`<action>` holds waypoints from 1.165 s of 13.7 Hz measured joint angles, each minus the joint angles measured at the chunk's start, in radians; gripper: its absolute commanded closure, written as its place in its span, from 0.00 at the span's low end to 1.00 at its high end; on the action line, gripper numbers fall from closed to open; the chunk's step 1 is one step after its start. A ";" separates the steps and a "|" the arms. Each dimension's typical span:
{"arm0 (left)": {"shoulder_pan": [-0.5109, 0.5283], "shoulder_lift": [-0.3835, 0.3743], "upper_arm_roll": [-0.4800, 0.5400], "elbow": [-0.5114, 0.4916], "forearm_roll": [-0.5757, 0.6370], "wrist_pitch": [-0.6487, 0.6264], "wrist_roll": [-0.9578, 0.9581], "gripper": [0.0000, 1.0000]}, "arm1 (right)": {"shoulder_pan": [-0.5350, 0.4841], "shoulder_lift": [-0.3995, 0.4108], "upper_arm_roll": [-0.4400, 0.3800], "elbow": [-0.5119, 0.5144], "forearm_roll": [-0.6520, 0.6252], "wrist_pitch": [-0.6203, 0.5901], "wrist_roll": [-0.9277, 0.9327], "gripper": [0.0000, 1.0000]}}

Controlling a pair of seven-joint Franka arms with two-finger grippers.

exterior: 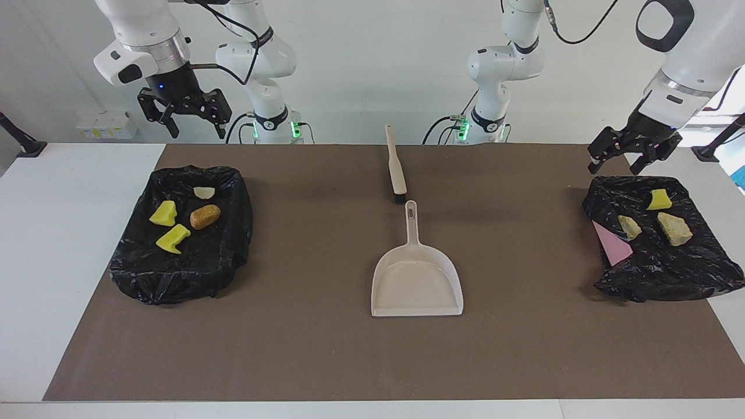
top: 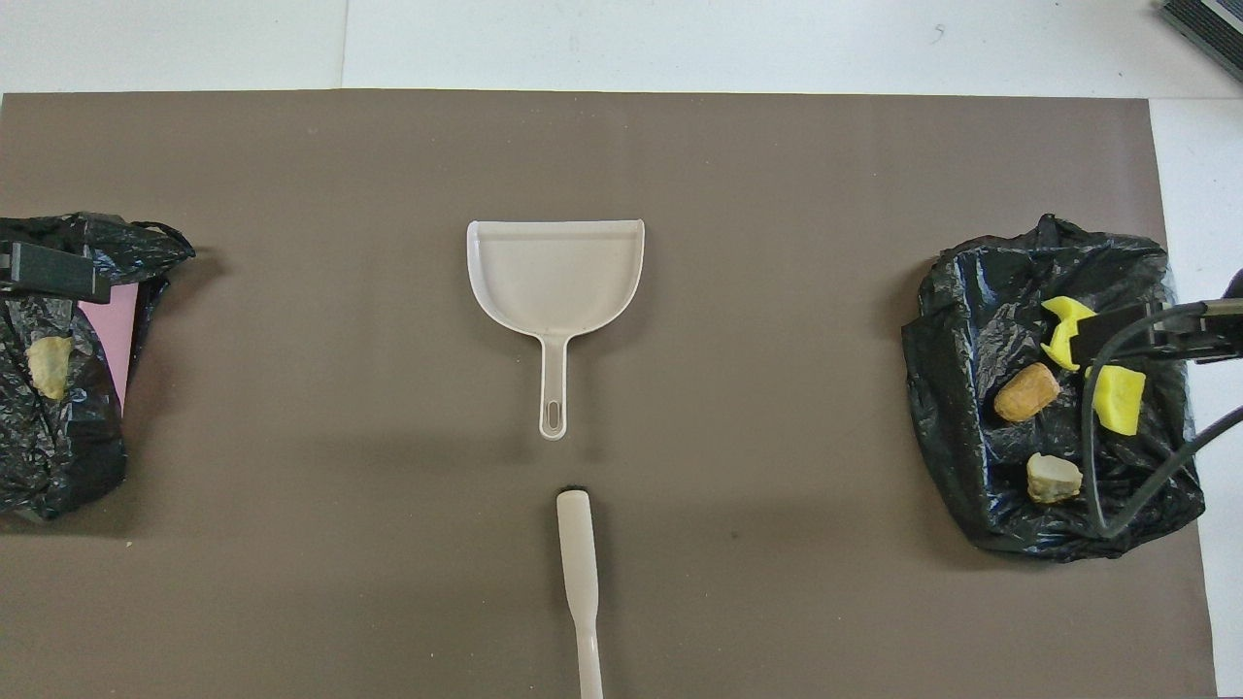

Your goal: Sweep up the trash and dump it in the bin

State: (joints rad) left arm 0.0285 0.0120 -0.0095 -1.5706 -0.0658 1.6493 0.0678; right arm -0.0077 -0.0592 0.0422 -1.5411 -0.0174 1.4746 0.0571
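I see left gripper (exterior: pixel 634 157) over one bin (exterior: pixel 698 273), right gripper (exterior: pixel 183 119) over other bin (exterior: pixel 174 285); both jaws spread, empty; dustpan (exterior: pixel 417 282) untouched.

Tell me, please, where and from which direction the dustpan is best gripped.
Probably by its slim handle, which points toward the robots and lies flat; the dustpan pan is too wide. Come straight down, fingers across the handle, clear of the brush lying just nearer to the robots.

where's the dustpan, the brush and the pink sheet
dustpan (exterior: pixel 417 284), facing view, on the flat floor of its pan
brush (exterior: pixel 396 163), facing view, on its pale handle
pink sheet (exterior: pixel 611 244), facing view, on its bare middle, at the bin bag's edge
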 measured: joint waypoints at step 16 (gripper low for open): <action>-0.065 -0.002 -0.019 0.028 0.094 -0.137 0.019 0.00 | 0.002 0.000 0.003 0.000 0.000 0.000 0.000 0.00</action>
State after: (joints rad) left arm -0.0364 0.0101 -0.0286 -1.5430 0.0283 1.5122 0.0871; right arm -0.0060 -0.0593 0.0449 -1.5411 -0.0173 1.4746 0.0571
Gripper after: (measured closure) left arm 0.000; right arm 0.000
